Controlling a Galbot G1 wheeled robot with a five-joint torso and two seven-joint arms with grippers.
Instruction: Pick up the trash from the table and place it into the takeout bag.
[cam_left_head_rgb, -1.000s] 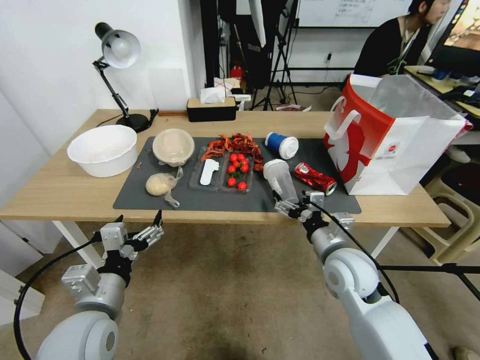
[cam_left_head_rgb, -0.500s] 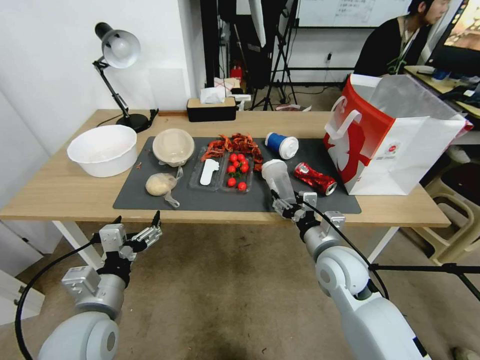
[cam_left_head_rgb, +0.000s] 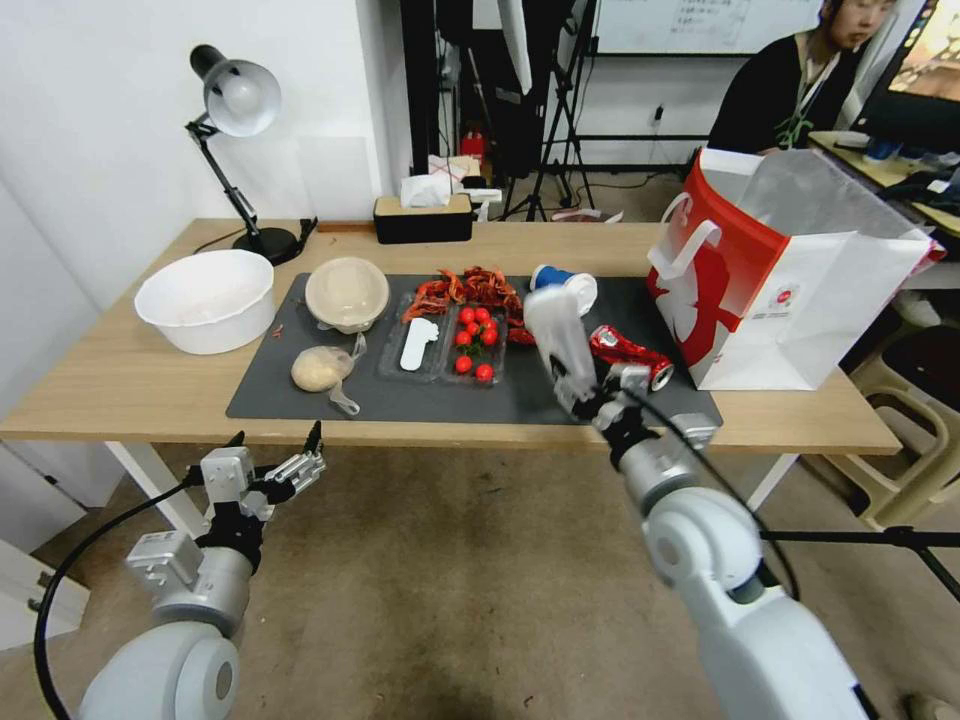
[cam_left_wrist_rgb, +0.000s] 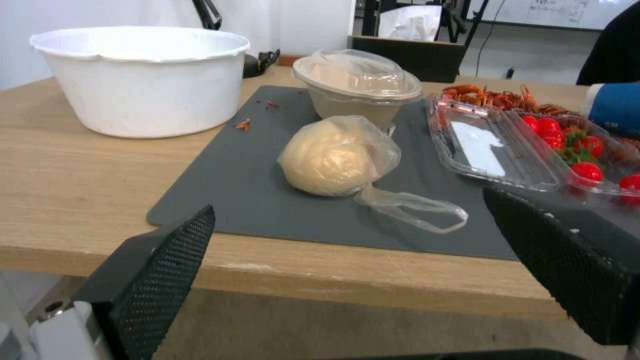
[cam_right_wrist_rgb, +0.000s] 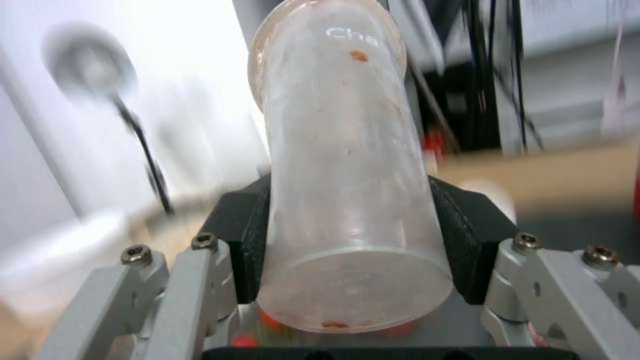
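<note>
On table (cam_left_head_rgb: 120, 385): four trash items; fifth, clear plastic cup (cam_left_head_rgb: 556, 335), apparently lifted

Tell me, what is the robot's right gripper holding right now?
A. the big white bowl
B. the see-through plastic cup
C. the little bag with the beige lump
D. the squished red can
B: the right gripper is shut on the clear plastic cup, with a dark pad pressing each side of it in the right wrist view, while the crushed red can lies on the mat.
</note>
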